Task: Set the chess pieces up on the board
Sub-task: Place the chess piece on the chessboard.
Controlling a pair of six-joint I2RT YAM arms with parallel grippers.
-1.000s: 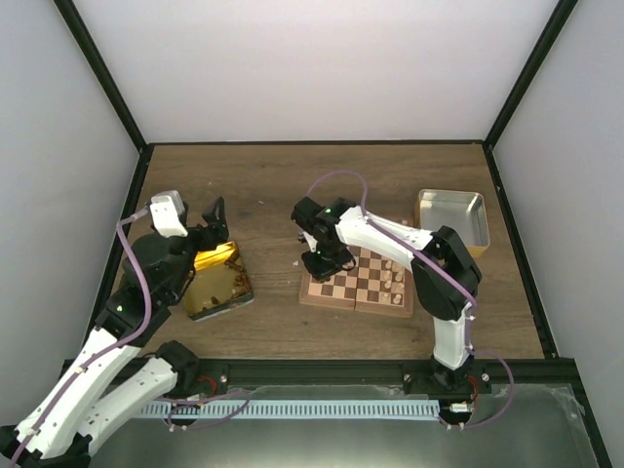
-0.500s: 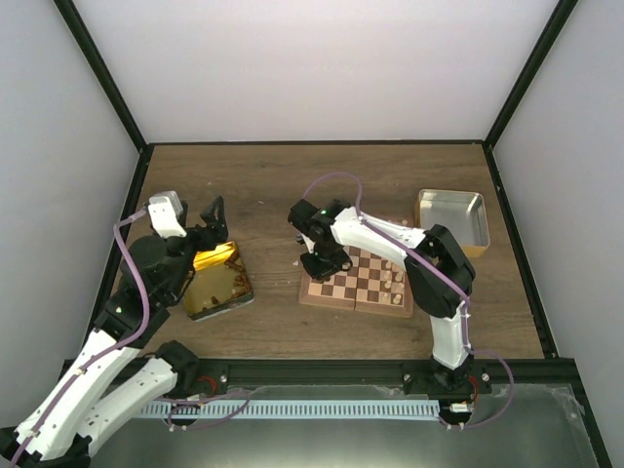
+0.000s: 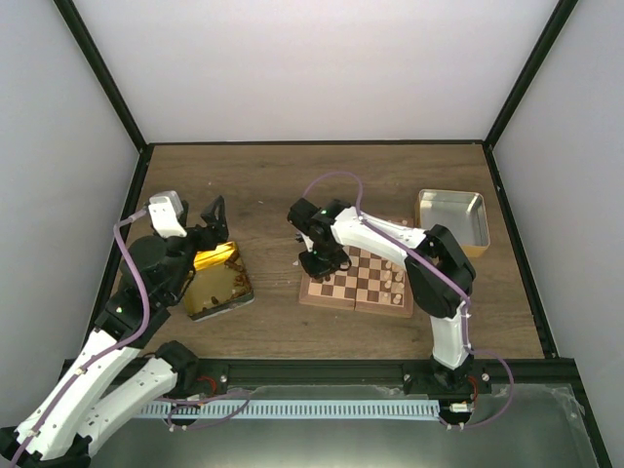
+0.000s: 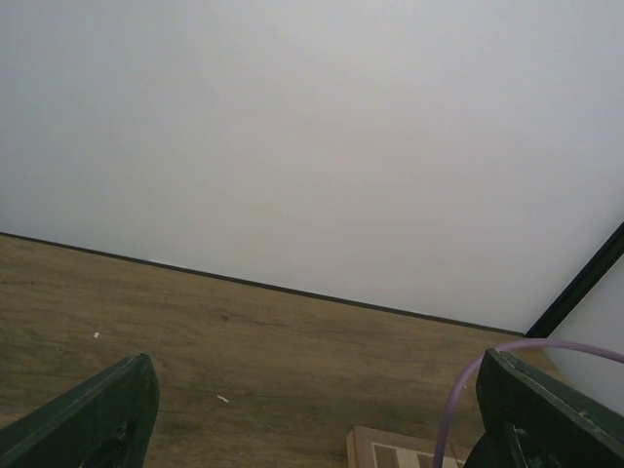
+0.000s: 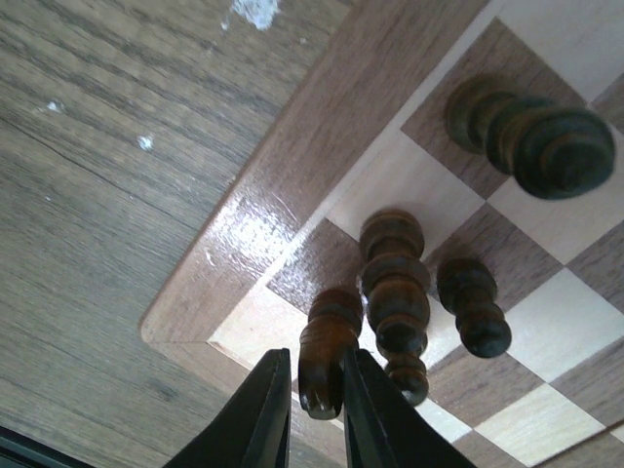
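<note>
Since the dark chessman (image 5: 330, 327) looked light, hard and slippery, I judged the right gripper (image 5: 317, 357), part open around its slim body, well placed.

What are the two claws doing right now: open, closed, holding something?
Left gripper: open, holding nothing.
Right gripper: part open around a dark chess piece at the corner of the board.

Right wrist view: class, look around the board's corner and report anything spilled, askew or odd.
A few white flecks lie on the table just off the board corner, like stray crumbs or chips. Nothing else stands out: the right gripper is part open around one dark piece, and the other dark pieces beside it appear upright.
</note>
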